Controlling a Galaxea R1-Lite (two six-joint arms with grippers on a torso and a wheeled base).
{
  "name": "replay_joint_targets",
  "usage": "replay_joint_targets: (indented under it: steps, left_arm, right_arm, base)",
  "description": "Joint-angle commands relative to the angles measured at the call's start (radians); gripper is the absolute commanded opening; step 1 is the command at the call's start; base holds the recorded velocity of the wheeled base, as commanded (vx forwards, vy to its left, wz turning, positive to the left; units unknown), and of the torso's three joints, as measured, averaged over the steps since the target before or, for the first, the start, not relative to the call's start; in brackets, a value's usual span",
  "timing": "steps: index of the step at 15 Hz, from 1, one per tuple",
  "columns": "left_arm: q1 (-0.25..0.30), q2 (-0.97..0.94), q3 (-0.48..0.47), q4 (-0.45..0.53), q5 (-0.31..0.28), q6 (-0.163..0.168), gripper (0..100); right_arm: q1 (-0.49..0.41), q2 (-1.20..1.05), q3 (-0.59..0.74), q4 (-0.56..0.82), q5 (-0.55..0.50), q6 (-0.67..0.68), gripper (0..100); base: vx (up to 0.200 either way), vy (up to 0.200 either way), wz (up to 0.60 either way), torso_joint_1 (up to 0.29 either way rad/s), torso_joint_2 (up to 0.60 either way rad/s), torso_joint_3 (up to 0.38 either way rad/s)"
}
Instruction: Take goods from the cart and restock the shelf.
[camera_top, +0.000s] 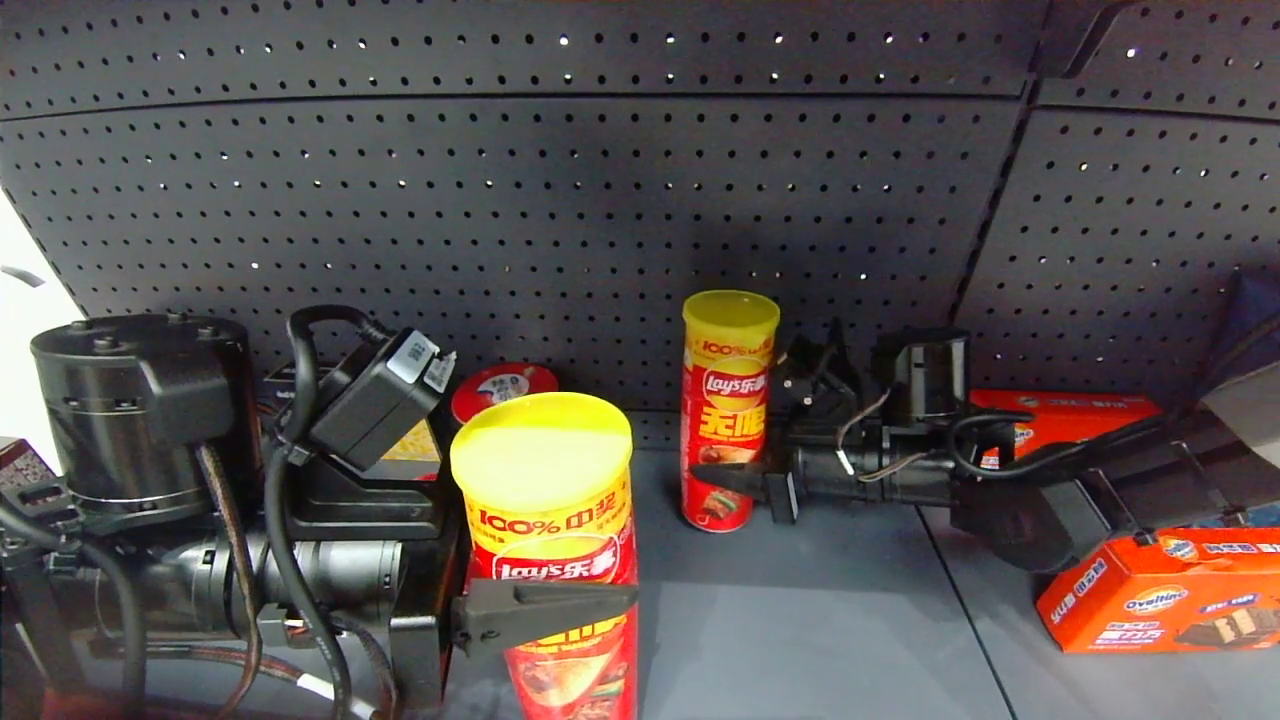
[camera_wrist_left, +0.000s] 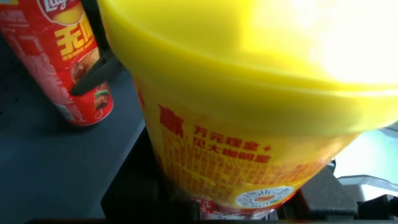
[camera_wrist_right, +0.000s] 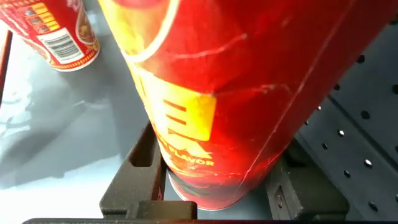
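Note:
Two tall red chips cans with yellow lids are in play. My left gripper (camera_top: 572, 598) is shut on the near can (camera_top: 545, 500), holding it upright above the front of the grey shelf (camera_top: 800, 620); its lid (camera_wrist_left: 249, 56) looms large in the left wrist view. The far can (camera_top: 727, 400) stands upright on the shelf by the pegboard back wall. My right gripper (camera_top: 716, 465) is shut around its lower half, and the can's red body (camera_wrist_right: 211, 93) sits between the jaws. The left wrist view also catches the far can (camera_wrist_left: 68, 68), and the right wrist view the near can (camera_wrist_right: 56, 31).
A red-lidded tub (camera_top: 503, 385) sits behind the near can by the black pegboard wall (camera_top: 600, 200). An orange snack box (camera_top: 1165, 590) lies at the front right, another orange box (camera_top: 1075, 410) behind the right arm. Bare shelf lies between the two cans.

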Motion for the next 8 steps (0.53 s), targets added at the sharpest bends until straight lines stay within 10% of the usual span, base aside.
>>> replay_joint_targets:
  steps: [1, 8]
  left_arm:
    - [0.000, -0.005, 0.008, 0.000, 0.000, 0.000, 0]
    - [-0.004, -0.022, 0.023, -0.001, 0.000, 0.000, 0]
  right_arm:
    - [0.013, -0.066, 0.052, -0.020, -0.018, -0.002, 0]
    - [0.056, -0.232, 0.336, -0.145, -0.073, 0.010, 0]
  base:
    - [0.000, 0.000, 0.00, 0.000, 0.00, 0.000]
    - [0.000, 0.000, 0.00, 0.000, 0.00, 0.000]
